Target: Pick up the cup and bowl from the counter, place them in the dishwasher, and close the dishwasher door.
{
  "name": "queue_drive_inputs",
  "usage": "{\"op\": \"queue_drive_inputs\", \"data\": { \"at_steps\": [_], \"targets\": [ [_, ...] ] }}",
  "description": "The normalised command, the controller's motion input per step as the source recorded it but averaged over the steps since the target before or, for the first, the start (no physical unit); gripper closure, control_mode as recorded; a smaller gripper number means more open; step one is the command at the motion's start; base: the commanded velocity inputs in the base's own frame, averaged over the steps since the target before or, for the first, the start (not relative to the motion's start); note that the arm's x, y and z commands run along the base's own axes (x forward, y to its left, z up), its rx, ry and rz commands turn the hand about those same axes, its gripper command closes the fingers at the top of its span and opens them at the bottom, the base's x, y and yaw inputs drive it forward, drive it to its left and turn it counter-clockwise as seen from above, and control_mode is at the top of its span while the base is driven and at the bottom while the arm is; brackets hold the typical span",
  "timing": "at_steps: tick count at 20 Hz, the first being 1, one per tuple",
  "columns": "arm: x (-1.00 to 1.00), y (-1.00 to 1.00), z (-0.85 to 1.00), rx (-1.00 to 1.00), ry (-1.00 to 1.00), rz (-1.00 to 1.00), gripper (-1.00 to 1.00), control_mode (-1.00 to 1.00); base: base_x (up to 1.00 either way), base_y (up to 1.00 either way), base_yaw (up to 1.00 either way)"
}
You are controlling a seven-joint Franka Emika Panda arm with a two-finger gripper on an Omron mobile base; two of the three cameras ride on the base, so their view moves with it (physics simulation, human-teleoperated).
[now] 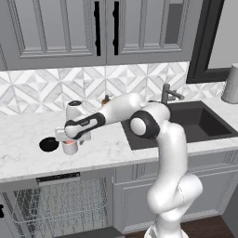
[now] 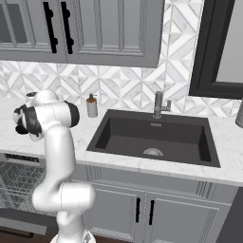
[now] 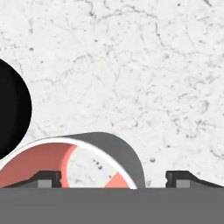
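Note:
The cup [image 1: 69, 148], white-grey with a salmon-red inside, stands on the white marble counter [image 1: 107, 146]. Just to its left lies the black bowl [image 1: 48, 144]. My gripper [image 1: 70, 140] hangs right over the cup, pointing down. In the hand view the gripper [image 3: 113, 177] is open: one fingertip [image 3: 43, 177] is over the cup's [image 3: 48, 164] red inside and the other stands outside its wall. The bowl [image 3: 11, 116] shows at that view's left edge. Below the counter the dishwasher [image 1: 60, 204] is closed, its wire rack showing through its door [image 1: 93, 232].
A dark sink basin [image 1: 200, 123] with a faucet [image 1: 166, 95] lies to the right of the arm. A soap bottle [image 2: 92, 106] stands by the backsplash. Grey wall cabinets [image 1: 60, 28] hang above, and a grey canister [image 1: 231, 83] is at the far right.

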Motion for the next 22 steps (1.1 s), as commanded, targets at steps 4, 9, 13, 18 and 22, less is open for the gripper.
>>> {"op": "queue_drive_inputs", "data": {
  "at_steps": [4,9,13,18,22],
  "targets": [
    [0.0,0.03,-0.34,-0.01,0.13,-0.08,1.0,-1.0,0.0,0.0,0.0],
    [-0.27,-0.42,-0.09,0.01,0.07,-0.05,1.0,-1.0,0.0,0.0,0.0],
    [-0.88,-0.77,0.0,0.04,0.0,-0.06,1.0,-1.0,0.0,0.0,0.0],
    [-1.0,-0.63,0.0,0.06,-0.03,-0.04,1.0,-1.0,0.0,0.0,0.0],
    [-1.0,-0.14,-0.03,0.07,-0.25,0.0,1.0,-1.0,0.0,0.0,0.0]
  ]
}}
